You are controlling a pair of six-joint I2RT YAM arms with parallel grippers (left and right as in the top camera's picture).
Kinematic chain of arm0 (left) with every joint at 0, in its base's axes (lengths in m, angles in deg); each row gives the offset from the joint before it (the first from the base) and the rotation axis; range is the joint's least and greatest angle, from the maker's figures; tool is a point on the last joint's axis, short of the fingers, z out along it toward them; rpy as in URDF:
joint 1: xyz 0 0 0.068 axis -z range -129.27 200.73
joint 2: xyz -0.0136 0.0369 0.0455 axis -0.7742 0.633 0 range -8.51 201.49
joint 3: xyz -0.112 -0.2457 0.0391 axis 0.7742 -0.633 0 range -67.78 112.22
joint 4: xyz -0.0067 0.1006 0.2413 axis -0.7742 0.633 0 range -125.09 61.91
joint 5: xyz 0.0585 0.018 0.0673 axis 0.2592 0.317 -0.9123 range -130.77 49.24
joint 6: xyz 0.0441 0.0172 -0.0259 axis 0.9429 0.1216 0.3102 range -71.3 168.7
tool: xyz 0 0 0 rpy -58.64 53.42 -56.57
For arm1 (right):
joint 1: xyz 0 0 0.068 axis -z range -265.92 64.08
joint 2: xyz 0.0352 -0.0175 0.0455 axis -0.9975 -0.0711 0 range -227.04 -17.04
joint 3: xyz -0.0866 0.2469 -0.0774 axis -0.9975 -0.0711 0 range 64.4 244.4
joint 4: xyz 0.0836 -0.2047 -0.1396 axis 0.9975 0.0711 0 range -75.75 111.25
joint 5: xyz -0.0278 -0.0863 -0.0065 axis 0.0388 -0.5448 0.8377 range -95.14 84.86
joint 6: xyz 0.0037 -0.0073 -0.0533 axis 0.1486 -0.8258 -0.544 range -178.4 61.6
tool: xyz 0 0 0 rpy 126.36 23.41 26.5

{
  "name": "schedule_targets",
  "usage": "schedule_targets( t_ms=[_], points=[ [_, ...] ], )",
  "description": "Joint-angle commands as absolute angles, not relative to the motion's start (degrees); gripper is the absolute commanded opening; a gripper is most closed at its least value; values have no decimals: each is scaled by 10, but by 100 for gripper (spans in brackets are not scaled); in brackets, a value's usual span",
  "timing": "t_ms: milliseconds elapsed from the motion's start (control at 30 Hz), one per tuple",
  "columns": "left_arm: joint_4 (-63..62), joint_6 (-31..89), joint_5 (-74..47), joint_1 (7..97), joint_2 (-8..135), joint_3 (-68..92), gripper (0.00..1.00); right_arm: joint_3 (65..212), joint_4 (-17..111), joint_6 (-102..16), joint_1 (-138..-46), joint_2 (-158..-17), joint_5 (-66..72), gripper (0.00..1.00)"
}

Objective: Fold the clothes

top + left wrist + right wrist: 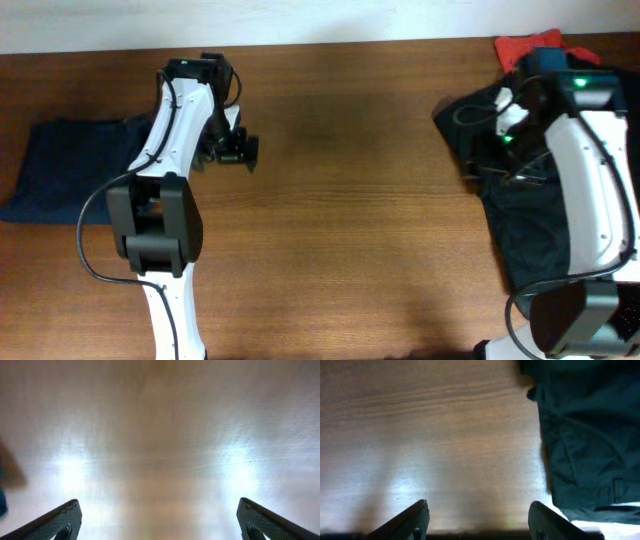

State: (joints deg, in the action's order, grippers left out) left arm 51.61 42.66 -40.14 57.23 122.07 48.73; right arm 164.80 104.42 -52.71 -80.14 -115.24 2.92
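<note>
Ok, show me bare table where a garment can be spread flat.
Widest bare patch: the table's middle, between the left arm and the dark pile. The front strip is bare too. Crowded: the right edge, with pile and red garment; navy garment fills the far left.

A brown wooden table (350, 220) fills the view, its grain running from left edge to right edge. A pale strip (250, 20) lies beyond its far edge. Bright glare patches (70, 472) show on the wood in the left wrist view.

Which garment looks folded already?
The navy garment at far left, a flat rectangle; the black garment and red garment at right lie rumpled.
</note>
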Motion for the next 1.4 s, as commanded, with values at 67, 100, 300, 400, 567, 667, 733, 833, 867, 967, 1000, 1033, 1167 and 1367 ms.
schedule_targets(
  t_ms=[67,100,300,400,567,667,733,833,867,967,1000,1033,1167,1367],
  points=[
    [586,365,-427,565,1188,493,99,1655,1086,-552,-772,-1145,48,68],
    [600,365,-427,566,1183,493,99,1655,1095,-552,-773,-1145,48,68],
    [617,370,-425,566,1128,464,99,1641,1116,-564,-773,-1130,48,67],
    [616,370,-427,566,1068,415,99,1600,1098,-565,-773,-1087,48,64],
    [530,365,-438,566,909,283,99,1478,972,-565,-773,-932,48,68],
    [441,365,-438,566,790,189,99,1414,923,-565,-773,-837,48,71],
    [381,365,-438,566,709,129,99,1372,894,-565,-773,-778,47,78],
    [303,366,-438,566,581,44,99,1322,868,-565,-773,-709,47,95],
    [285,365,-438,566,544,22,99,1310,865,-565,-773,-690,47,99],
    [246,365,-438,566,440,-39,99,1286,867,-565,-773,-644,48,99],
    [238,365,-438,566,413,-52,99,1284,871,-565,-773,-637,48,99],
    [232,365,-438,566,388,-63,99,1283,881,-565,-773,-632,48,98],
    [231,365,-438,566,308,-72,99,1283,897,-565,-773,-630,48,99],
    [234,365,-438,566,268,-72,99,1283,897,-565,-773,-641,48,99]
  ],
)
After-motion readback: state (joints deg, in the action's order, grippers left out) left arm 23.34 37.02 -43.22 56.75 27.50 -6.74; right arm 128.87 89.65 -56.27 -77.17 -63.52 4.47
